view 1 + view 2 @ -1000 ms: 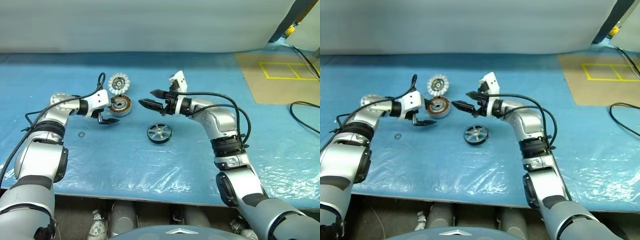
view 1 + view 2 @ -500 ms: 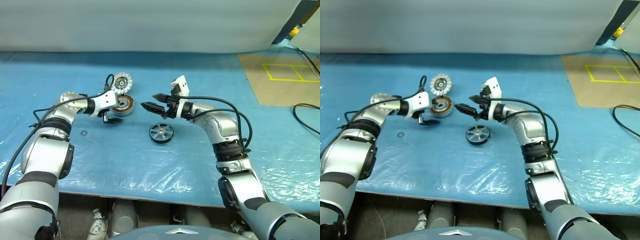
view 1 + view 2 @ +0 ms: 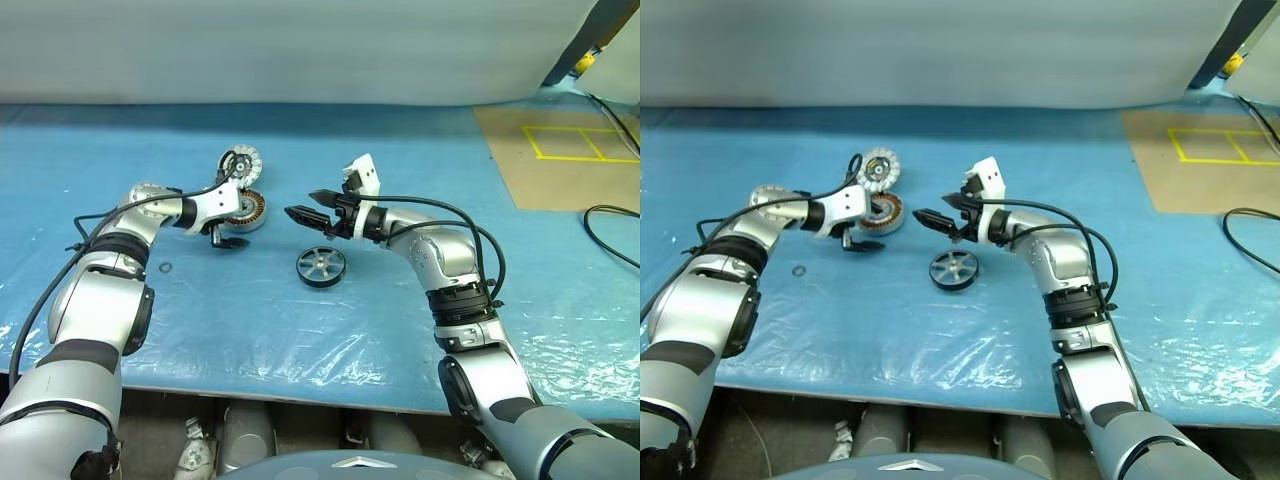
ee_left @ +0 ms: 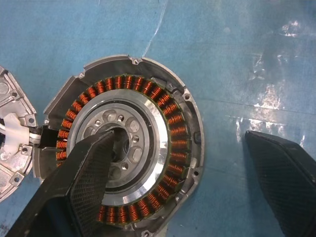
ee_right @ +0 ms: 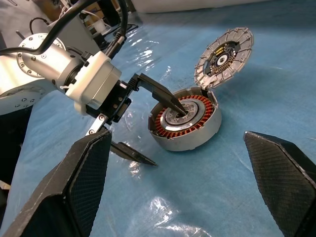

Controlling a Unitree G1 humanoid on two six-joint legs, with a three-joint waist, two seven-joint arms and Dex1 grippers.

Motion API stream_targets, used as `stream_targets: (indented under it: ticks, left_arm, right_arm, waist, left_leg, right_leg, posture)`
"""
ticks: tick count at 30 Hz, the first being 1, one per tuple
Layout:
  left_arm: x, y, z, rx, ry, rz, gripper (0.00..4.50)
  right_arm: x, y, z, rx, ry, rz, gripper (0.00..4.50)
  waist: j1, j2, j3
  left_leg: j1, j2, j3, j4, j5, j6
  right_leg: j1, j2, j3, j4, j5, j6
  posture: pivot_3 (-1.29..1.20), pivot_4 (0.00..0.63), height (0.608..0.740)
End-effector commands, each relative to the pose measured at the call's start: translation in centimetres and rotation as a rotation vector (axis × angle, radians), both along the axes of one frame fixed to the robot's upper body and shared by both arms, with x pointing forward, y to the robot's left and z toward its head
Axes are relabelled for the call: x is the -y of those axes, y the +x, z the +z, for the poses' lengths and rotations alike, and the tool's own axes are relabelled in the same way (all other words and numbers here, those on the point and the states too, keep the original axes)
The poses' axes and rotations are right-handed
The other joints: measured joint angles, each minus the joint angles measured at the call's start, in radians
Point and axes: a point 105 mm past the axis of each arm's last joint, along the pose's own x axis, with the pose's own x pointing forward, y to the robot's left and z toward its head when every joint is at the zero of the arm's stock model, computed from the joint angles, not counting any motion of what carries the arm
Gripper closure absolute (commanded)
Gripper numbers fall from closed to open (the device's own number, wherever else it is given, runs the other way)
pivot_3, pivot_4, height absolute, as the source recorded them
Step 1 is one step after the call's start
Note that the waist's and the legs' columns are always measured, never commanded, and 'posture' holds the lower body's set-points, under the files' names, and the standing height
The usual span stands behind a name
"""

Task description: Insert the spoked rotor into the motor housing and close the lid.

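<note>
A blue plastic sheet (image 3: 300,330) is covering the table; a small dark ring (image 3: 165,267) is lying on it, and a black cable (image 3: 605,215) is trailing over the sheet's right edge.

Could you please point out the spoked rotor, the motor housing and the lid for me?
spoked rotor (image 3: 321,266), left eye view, on its central hub.
motor housing (image 4: 173,129), left wrist view, on its copper winding ring.
lid (image 5: 224,56), right wrist view, on its raised inner face.
</note>
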Motion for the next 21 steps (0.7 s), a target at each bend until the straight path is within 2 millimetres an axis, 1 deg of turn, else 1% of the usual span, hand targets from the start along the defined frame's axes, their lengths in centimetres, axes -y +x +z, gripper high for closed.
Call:
stream_targets:
  ticks: [1, 3, 7, 8, 12, 15, 19, 21]
  left_arm:
    - [-0.8, 0.2, 0.7, -0.005, 0.015, 0.030, 0.44]
    - [-0.8, 0.1, 0.2, -0.036, 0.025, 0.032, 0.96]
    - [-0.4, 0.2, 0.0, -0.049, 0.034, 0.035, 2.32]
    - [-0.4, 0.1, -0.1, -0.054, 0.038, 0.033, 2.44]
    - [-0.3, -0.2, 0.0, -0.087, 0.006, 0.018, 2.44]
    - [-0.3, -0.8, 0.4, -0.129, -0.058, -0.007, 2.44]
    - [0.2, -2.2, 0.7, -0.187, -0.138, -0.104, 2.44]
    - [0.4, -3.1, 0.5, -0.196, -0.146, -0.155, 2.44]
  right_arm:
    - [-0.4, -0.3, 1.4, 0.053, 0.022, 0.017, 0.00]
    - [-0.4, -0.2, 1.4, 0.055, 0.023, 0.014, 0.00]
    - [-0.2, 0.1, 1.9, 0.058, 0.045, -0.013, 0.00]
    - [-0.1, 0.1, 2.1, 0.059, 0.052, -0.017, 0.00]
    - [0.1, 0.0, 2.2, 0.057, 0.055, -0.017, 0.00]
    - [0.2, -0.5, 2.1, 0.051, 0.043, 0.008, 0.00]
    - [0.2, -1.7, 1.7, 0.033, 0.031, 0.072, 0.00]
    - [0.1, -2.5, 1.0, 0.030, -0.010, 0.119, 0.00]
  waist:
    - [-0.001, 0.000, 0.000]
    - [-0.001, 0.000, 0.000]
    - [0.000, 0.001, 0.000]
    - [0.001, 0.001, 0.000]
    - [0.001, 0.001, 0.000]
    - [0.001, 0.001, 0.000]
    - [0.001, 0.001, 0.000]
    - [0.001, 0.001, 0.000]
  left_leg:
    - [0.000, 0.000, 0.000, 0.000, 0.000, 0.000]
    - [0.000, 0.000, 0.000, 0.000, 0.000, 0.000]
    - [0.000, 0.000, 0.000, 0.000, 0.000, 0.000]
    - [0.001, -0.001, 0.000, 0.000, 0.000, 0.000]
    - [0.003, -0.001, 0.000, 0.000, 0.000, 0.000]
    - [0.004, -0.001, 0.000, 0.000, 0.000, 0.000]
    - [0.004, -0.002, 0.000, -0.002, 0.000, 0.000]
    - [0.003, -0.002, 0.000, -0.004, 0.000, 0.000]
  right_leg:
    - [0.000, 0.000, 0.000, 0.000, 0.000, 0.000]
    - [0.000, 0.000, 0.000, 0.000, 0.000, 0.000]
    - [0.000, 0.000, 0.000, 0.000, 0.000, 0.000]
    - [0.000, 0.000, 0.000, 0.000, 0.000, 0.000]
    - [0.002, -0.001, 0.001, 0.000, 0.000, 0.000]
    - [0.003, -0.001, 0.001, 0.000, 0.000, 0.000]
    - [0.003, -0.001, 0.001, -0.001, 0.000, 0.000]
    - [0.003, -0.001, 0.000, -0.003, 0.000, 0.000]
  posture:
    - [0.00, 0.150, 0.740]
    - [0.00, 0.150, 0.740]
    - [0.00, 0.150, 0.740]
    - [0.00, 0.150, 0.740]
    - [0.00, 0.150, 0.740]
    - [0.00, 0.150, 0.740]
    - [0.00, 0.150, 0.740]
    - [0.00, 0.150, 0.740]
